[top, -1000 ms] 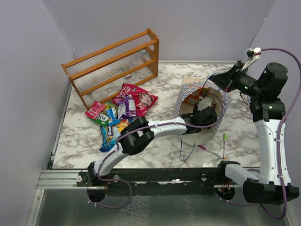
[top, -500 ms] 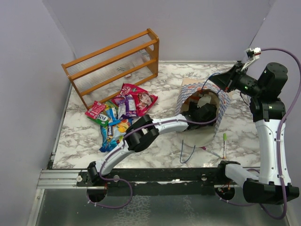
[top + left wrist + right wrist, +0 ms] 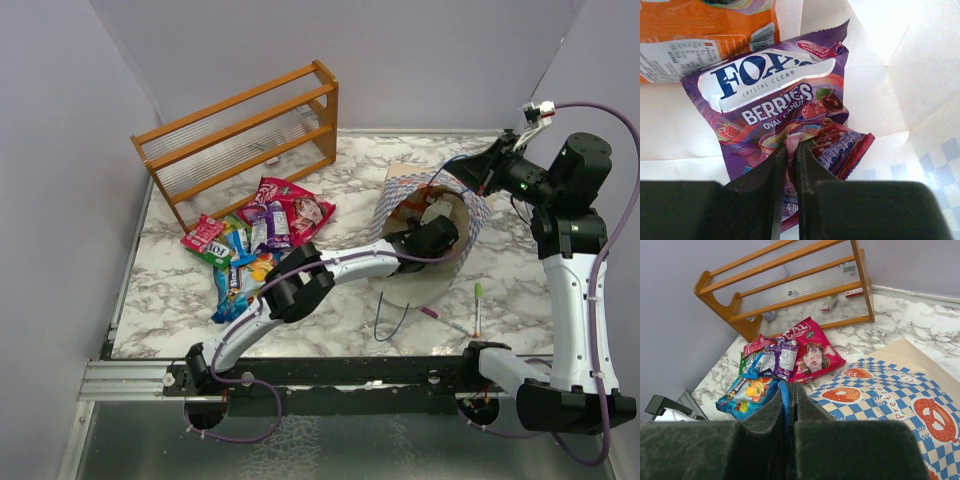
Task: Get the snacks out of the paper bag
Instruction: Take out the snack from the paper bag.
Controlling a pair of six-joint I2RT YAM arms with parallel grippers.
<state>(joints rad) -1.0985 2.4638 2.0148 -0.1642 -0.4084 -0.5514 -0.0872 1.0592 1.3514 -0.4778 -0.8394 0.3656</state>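
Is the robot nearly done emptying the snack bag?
Done: a pile of snacks lies on the table. In hand: the right claw holds the paper bag by its blue handle while the left claw pinches a purple packet inside. Left: an orange packet too.

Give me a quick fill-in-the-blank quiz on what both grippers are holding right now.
The Fox's packet pinched by the left gripper is coloured ___.
Beyond it in the paper bag lies another packet, coloured ___.
The right gripper clamps the bag's ___ cord handle.
Answers: purple; orange; blue.
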